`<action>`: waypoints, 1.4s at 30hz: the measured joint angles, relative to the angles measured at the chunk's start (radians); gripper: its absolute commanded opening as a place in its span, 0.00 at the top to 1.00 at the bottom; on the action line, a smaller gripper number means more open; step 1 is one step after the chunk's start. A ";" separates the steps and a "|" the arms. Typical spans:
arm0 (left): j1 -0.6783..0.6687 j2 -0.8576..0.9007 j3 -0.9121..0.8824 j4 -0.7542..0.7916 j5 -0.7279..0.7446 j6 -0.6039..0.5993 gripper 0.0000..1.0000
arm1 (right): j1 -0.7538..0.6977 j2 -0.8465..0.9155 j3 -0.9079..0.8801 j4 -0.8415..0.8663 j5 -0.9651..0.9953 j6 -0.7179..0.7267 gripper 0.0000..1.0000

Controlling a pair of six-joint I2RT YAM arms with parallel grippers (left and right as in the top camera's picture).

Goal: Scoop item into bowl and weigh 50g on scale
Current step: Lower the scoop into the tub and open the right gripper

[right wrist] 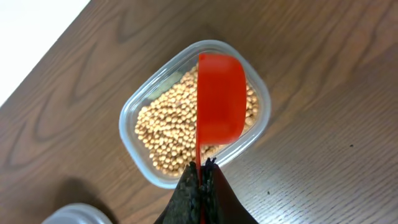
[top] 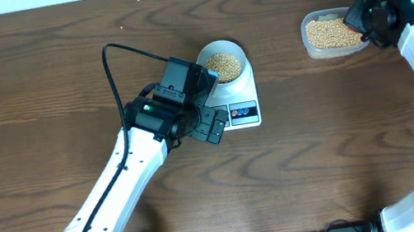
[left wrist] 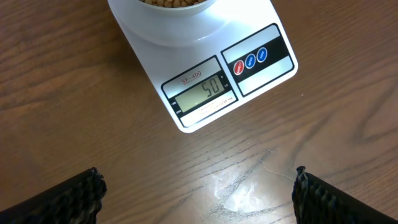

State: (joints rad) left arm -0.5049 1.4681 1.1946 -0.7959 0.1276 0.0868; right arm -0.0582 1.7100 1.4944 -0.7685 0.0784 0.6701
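Observation:
The white scale (top: 241,94) carries the small pale bowl (top: 234,47) filled with tan beans (top: 223,64). In the left wrist view the scale (left wrist: 205,68) shows "50" on its display (left wrist: 204,91), with the bowl's base (left wrist: 165,22) at the top edge. My left gripper (top: 207,124) is open and empty, just left of and in front of the scale; its fingers frame bare table (left wrist: 198,196). My right gripper (right wrist: 202,171) is shut on the handle of a red scoop (right wrist: 219,96), held over the clear tub of beans (right wrist: 168,134). It also shows in the overhead view (top: 360,18).
The clear plastic tub (top: 330,33) stands at the back right. A white round object (right wrist: 71,214) peeks in at the lower left of the right wrist view. The table's far edge runs along the top. A black cable (top: 126,50) loops above the left arm.

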 measured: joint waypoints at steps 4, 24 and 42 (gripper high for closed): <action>0.000 0.000 0.000 0.000 0.000 0.000 0.02 | 0.000 0.000 -0.039 0.050 0.015 0.039 0.97; 0.000 0.000 0.000 0.000 0.000 0.000 0.02 | 0.000 0.000 -0.177 0.150 -0.094 0.163 0.01; 0.000 0.000 0.000 0.000 0.000 0.000 0.02 | 0.000 -0.199 -0.179 0.077 -0.176 -0.089 0.01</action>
State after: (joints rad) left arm -0.5049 1.4681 1.1946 -0.7956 0.1272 0.0872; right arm -0.0582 1.5112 1.3159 -0.6910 -0.0975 0.5812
